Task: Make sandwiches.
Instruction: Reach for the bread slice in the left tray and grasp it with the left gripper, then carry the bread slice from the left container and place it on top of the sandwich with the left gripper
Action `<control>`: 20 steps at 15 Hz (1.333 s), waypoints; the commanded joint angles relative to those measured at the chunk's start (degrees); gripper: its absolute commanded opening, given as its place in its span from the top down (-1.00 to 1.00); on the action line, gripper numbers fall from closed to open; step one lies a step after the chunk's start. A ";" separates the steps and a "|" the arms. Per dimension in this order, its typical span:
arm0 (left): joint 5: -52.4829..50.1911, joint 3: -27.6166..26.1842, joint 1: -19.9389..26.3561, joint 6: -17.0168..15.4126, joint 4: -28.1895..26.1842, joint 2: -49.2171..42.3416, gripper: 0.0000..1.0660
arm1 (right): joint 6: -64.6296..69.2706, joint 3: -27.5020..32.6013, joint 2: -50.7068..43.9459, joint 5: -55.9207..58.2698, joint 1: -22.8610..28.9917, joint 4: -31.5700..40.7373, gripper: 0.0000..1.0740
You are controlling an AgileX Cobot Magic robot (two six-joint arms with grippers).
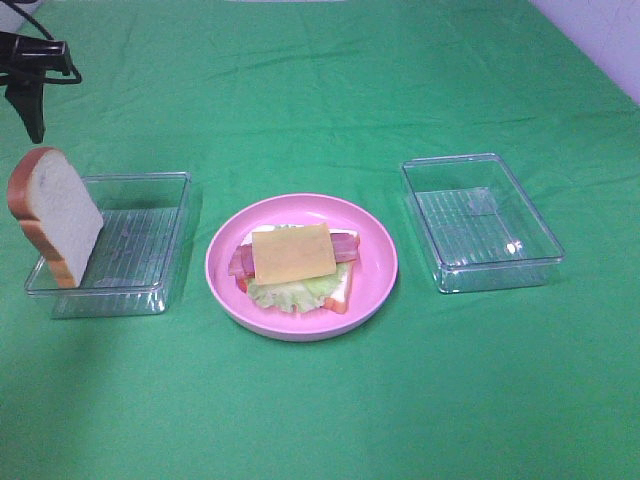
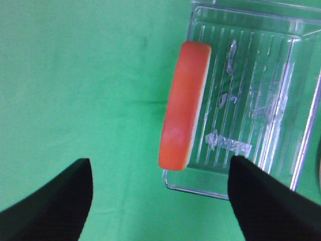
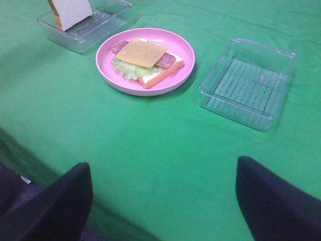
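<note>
Above the bread slice (image 2: 184, 105) leaning in its clear tray (image 2: 261, 100), the left gripper (image 2: 160, 196) hangs spread wide, empty.

place: staged test bench | evidence: green cloth (image 1: 330, 90) over table, toy food, clear trays (image 1: 480, 222)
</note>
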 commanded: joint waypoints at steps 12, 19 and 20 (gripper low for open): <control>-5.73 -0.40 0.63 2.81 -2.58 9.85 -0.11 | -0.69 0.17 -0.69 -0.11 0.06 -0.46 -0.42; -3.38 -0.40 0.63 3.38 -5.90 8.02 1.00 | -0.69 0.17 -0.69 -0.11 0.06 -0.46 -0.42; -4.35 -0.40 0.63 4.24 -8.02 5.90 1.00 | -0.69 0.17 -0.69 -0.11 0.06 -0.46 -0.42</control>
